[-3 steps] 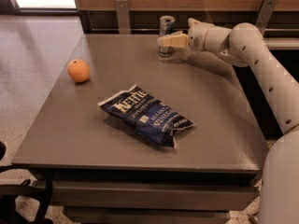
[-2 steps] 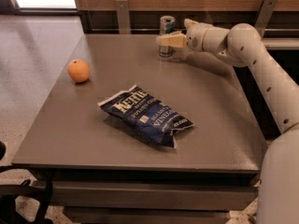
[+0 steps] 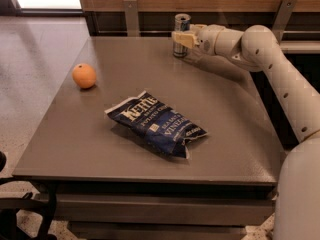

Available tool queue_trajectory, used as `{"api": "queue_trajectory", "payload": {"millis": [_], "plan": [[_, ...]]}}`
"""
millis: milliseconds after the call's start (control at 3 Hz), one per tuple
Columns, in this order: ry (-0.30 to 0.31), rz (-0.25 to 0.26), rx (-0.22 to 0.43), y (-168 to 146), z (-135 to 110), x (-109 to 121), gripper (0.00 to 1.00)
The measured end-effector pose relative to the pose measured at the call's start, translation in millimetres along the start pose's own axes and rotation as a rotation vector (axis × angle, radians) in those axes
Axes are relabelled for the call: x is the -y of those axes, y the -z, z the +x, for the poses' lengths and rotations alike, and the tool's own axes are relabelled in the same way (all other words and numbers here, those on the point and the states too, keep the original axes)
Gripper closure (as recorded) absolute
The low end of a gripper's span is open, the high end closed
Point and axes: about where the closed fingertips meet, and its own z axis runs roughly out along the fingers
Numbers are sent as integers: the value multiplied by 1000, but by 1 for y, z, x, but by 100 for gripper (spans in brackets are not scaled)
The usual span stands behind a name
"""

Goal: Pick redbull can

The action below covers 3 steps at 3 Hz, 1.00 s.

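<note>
Centring gripper (image 3: 183,39) on the upright redbull can (image 3: 182,22), far back on counter (image 3: 100,144) (jaws' hold: cannot tell), should avoid tipping.

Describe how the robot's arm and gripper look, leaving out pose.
The arm is cream-white, made of smooth rounded tubular links with a bulbous joint and a row of small dark dots along one link; no cables show. The gripper, up against the redbull can, is yellowish tan.

The grey desk (image 3: 240,134) carries a redbull can (image 3: 182,23) upright at the hand (image 3: 181,38), a blue chip bag (image 3: 157,124) lying flat below the hand toward the near edge, and an orange (image 3: 84,76) well apart from it.
</note>
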Motion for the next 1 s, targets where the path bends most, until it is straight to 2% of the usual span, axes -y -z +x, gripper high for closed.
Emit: {"api": "queue_trajectory", "payload": {"millis": [333,667,1000], "plan": [[-1,-4,0,-3,0,-2,82],[-2,-10,0,-6,1,-5,100],[1,-23,-4,-8,-4,-6,100]]}}
